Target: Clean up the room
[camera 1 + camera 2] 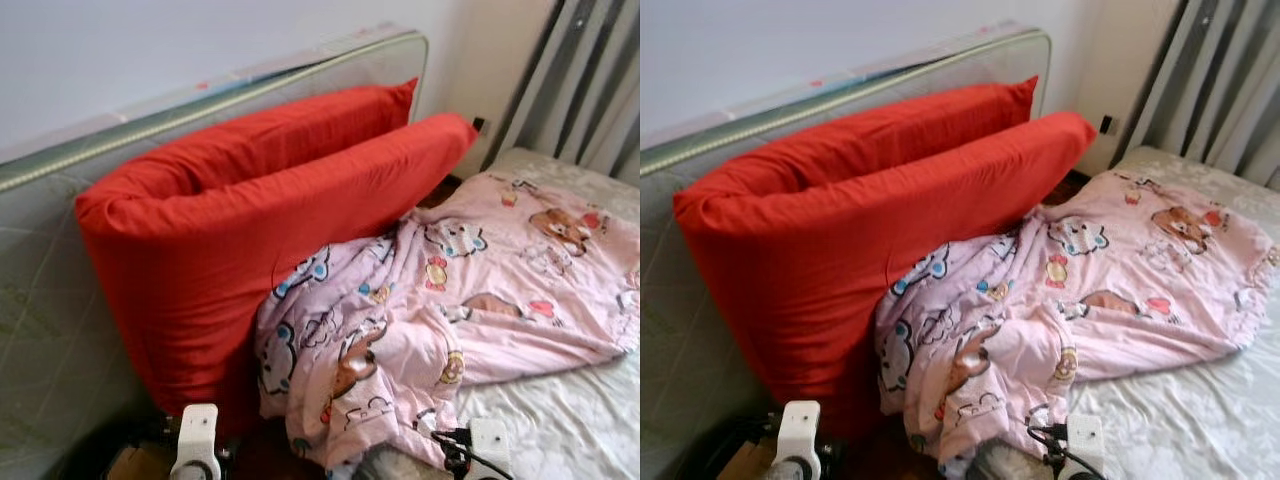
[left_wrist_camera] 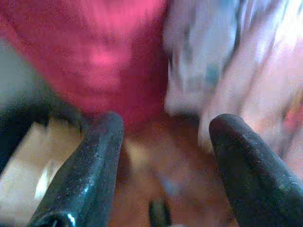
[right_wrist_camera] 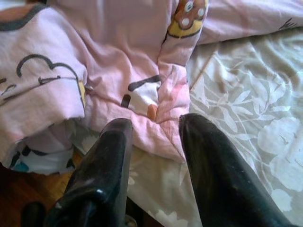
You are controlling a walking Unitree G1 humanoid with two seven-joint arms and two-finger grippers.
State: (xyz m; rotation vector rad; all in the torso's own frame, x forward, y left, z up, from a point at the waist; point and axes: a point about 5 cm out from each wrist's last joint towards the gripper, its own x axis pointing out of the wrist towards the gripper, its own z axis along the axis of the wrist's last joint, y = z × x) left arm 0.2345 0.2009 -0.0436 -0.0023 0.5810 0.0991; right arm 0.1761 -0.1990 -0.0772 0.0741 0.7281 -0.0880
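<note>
Blanket [image 1: 440, 300]: pink, cartoon-printed, crumpled in a heap across the bed; its left end droops off the near-left edge of the mattress toward the floor, its left side rests against the red cushion.
Red cushion [image 1: 250, 230]: large, folded double, standing on edge between the blanket and a grey mattress [image 1: 50, 330] propped against the wall at left.
Bed sheet [image 3: 246, 118]: pale, leaf-patterned, exposed at near right, lying directly under the blanket hem.
Right hand [image 3: 156, 127]: fingers moderately parted, holding nothing, tips poised just over the blanket hem where it meets the sheet.
Left hand [image 2: 165, 132]: fingers spread wide, holding nothing, low near the foot of the cushion; its view is motion-blurred.
Risk, double grab: hem and sheet touch at the fingertips, so closing there could pinch both layers and drag the sheet.
Risk, partial grip: a pinch on one fold would likely lift only a corner, leaving the bulk heaped.
Risk, cushion topple: the blanket leans on the cushion; a hard pull rightward may tip it onto the bed.
Risk, snag: the drooping left end may catch on the bed edge.
</note>
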